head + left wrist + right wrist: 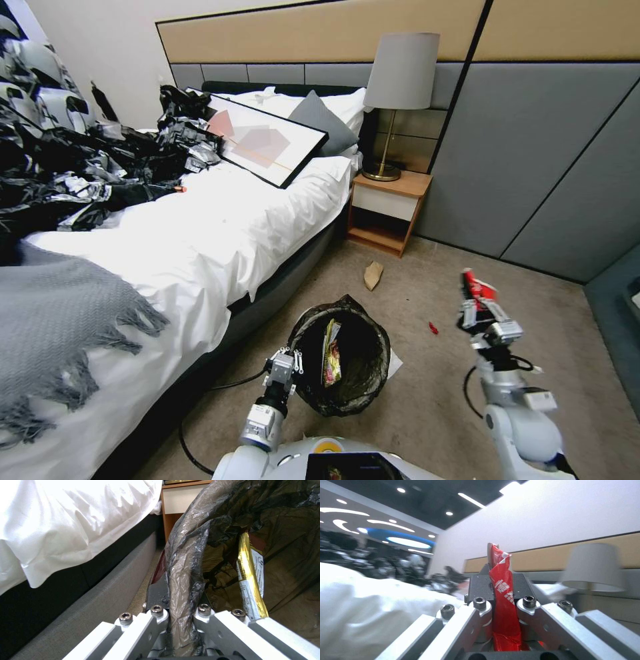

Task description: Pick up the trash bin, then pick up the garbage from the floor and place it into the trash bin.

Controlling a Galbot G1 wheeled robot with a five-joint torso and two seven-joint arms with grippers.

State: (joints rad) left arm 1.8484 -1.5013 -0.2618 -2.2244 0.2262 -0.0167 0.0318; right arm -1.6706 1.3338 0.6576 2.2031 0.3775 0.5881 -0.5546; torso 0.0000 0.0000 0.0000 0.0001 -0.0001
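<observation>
The trash bin, lined with a crinkly black bag, hangs tilted just above the carpet beside the bed. My left gripper is shut on its rim; in the left wrist view the liner is pinched between the jaws of the left gripper. Yellow and red wrappers lie inside the bin, the yellow wrapper close up. My right gripper is raised to the right of the bin, shut on a red-and-white wrapper. Brown paper, a red scrap and a white tissue lie on the floor.
The bed with white sheets runs along the left, its dark base close to the bin. A wooden nightstand with a lamp stands at the back. A black cable loops from my left arm. Grey wall panels close the right side.
</observation>
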